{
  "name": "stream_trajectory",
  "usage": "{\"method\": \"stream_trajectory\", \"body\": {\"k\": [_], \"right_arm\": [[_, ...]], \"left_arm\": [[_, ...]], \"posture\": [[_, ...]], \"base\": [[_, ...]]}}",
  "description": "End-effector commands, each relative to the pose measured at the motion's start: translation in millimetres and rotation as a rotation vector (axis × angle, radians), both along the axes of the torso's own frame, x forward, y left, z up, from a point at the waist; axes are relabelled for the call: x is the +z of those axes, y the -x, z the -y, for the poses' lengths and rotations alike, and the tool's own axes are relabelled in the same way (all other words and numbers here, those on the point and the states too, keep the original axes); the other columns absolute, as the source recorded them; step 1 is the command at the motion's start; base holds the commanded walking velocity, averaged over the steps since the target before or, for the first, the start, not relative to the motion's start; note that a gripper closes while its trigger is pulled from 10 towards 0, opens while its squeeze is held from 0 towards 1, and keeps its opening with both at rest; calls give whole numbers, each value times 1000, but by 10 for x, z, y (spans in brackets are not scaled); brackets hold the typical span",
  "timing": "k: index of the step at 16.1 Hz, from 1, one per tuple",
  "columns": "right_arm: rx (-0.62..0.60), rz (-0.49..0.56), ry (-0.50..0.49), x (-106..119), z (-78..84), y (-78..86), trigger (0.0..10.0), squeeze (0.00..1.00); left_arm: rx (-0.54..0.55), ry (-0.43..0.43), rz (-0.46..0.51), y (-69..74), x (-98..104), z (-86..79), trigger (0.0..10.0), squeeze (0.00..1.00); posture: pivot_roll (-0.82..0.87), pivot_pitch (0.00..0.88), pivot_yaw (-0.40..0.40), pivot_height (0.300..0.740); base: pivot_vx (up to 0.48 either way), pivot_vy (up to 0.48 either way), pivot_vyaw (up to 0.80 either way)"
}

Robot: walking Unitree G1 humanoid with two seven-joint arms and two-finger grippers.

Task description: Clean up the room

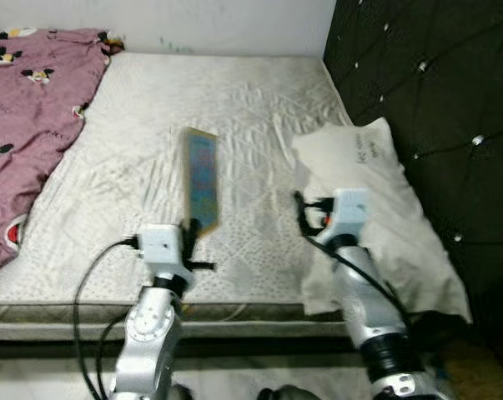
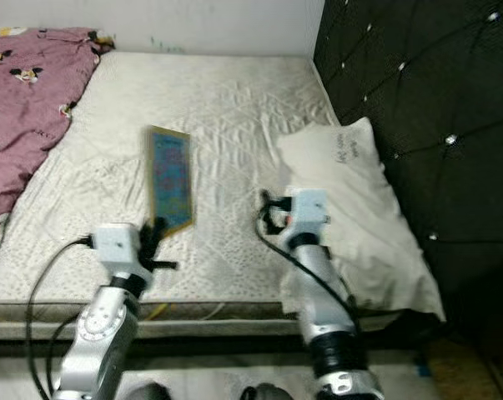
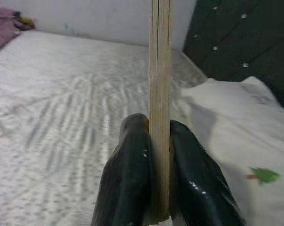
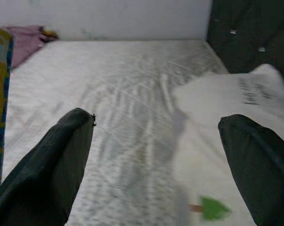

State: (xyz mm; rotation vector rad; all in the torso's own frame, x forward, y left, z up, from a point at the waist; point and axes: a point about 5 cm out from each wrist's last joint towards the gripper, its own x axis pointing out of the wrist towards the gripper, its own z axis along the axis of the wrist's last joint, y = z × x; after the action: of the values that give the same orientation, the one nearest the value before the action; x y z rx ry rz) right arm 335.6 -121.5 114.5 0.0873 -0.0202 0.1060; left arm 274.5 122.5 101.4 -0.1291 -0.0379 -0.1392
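Observation:
A thin book (image 1: pixel 203 179) with a blue and yellow cover stands upright above the mattress (image 1: pixel 234 108), held by its lower edge. My left gripper (image 1: pixel 193 236) is shut on it; in the left wrist view both black fingers (image 3: pixel 132 179) clamp the book's pale page edge (image 3: pixel 160 94). My right gripper (image 1: pixel 303 212) hovers open over the mattress, just left of the white pillow (image 1: pixel 376 208). Its two fingers (image 4: pixel 52 165) stand wide apart with nothing between them.
A pink patterned blanket (image 1: pixel 30 117) lies bunched at the bed's left side. A dark tufted headboard (image 1: pixel 435 100) runs along the right. The white wall (image 1: pixel 193 21) is behind the bed. Black cables (image 1: pixel 88 308) hang by my left arm.

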Motion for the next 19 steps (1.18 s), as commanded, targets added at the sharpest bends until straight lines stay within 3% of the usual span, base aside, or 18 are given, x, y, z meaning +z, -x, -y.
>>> {"method": "stream_trajectory", "body": {"k": [1,9,19], "right_arm": [[23,-5,-3,-7,-77,-1,10000,0],[29,-6,-1,-7,-79,-9,10000,0],[32,-9,11,-34,-93,10,10000,0]], "left_arm": [[17,11,34,-9,72,-34,10000,0],[-26,20,76,4,117,-9,10000,0],[-43,23,80,15,116,3,10000,0]], "posture": [[-44,159,-43,740],[-44,149,-45,740],[-46,160,-45,740]], "base": [[0,0,0],[0,0,0],[283,0,0]]}}
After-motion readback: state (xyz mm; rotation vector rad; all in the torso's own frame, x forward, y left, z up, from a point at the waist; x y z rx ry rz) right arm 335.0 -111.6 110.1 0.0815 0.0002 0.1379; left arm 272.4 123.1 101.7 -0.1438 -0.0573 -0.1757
